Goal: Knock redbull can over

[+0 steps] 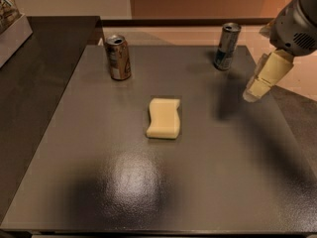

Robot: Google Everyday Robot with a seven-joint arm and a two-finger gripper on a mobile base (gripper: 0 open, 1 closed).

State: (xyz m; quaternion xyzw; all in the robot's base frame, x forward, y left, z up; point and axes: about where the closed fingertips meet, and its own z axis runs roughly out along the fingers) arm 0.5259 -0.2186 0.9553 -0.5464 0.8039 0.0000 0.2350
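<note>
Claw [254, 90] hangs right of the upright redbull can [227, 46], apart.
It is empty, though we cannot tell whether it is open or closed; the can seems close to the bench's [223, 182] far edge.

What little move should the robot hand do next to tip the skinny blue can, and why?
Probably move the gripper left and farther back, toward the redbull can. The can stands upright, and the gripper hangs apart from it, to its right and nearer the camera.
</note>
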